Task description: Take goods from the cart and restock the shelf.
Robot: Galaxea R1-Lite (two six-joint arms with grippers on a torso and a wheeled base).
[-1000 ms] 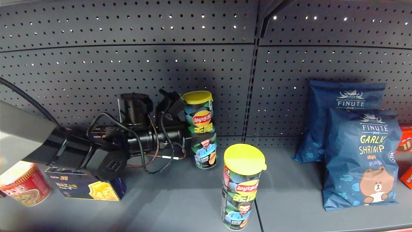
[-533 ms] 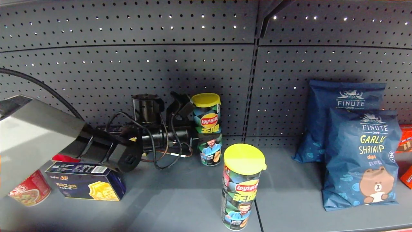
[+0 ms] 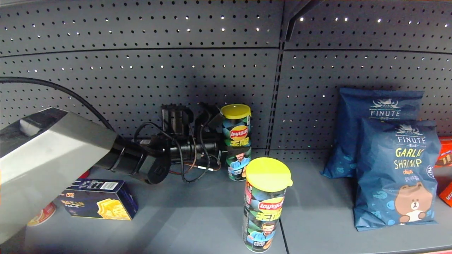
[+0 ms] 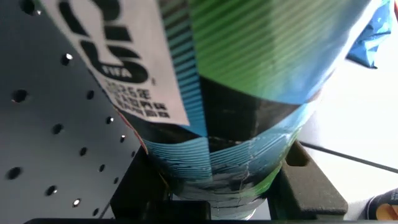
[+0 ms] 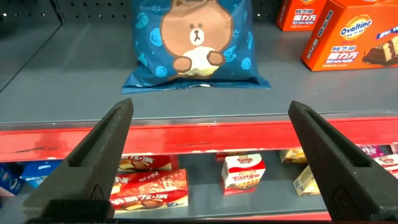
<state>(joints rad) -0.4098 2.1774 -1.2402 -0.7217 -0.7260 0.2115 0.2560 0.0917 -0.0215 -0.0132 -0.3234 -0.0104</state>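
Head view: a grey shelf [image 3: 197, 218] backed by a perforated panel [image 3: 141, 70]. The left tool [image 3: 236, 150] reaches in from the left and is clenched around the lower half of the rear chip can [image 3: 236, 139], its dark fingers crossing the can's label. This can stands upright with a yellow lid, close to the back panel; whether its base touches the shelf cannot be told. The front chip can [image 3: 265, 208] stands upright near the shelf's front edge, apart from the held one and slightly to its right. To the left lie a dark blue box [image 3: 97, 199] and, partly behind the arm, a red cup of noodles [image 3: 40, 216]. To the right, two blue chip bags [image 3: 395, 176] lean one before the other.

Left wrist view: the rear chip can [image 4: 236, 93] sits between the fingers of the left tool [image 4: 211, 199].

Right wrist view: the right tool [image 5: 211, 162] is released, its two fingers [image 5: 93, 168] spread wide and grasping nothing, facing the shelf's red edge strip [image 5: 199, 134], the front bag [image 5: 196, 43] and orange boxes [image 5: 351, 31].
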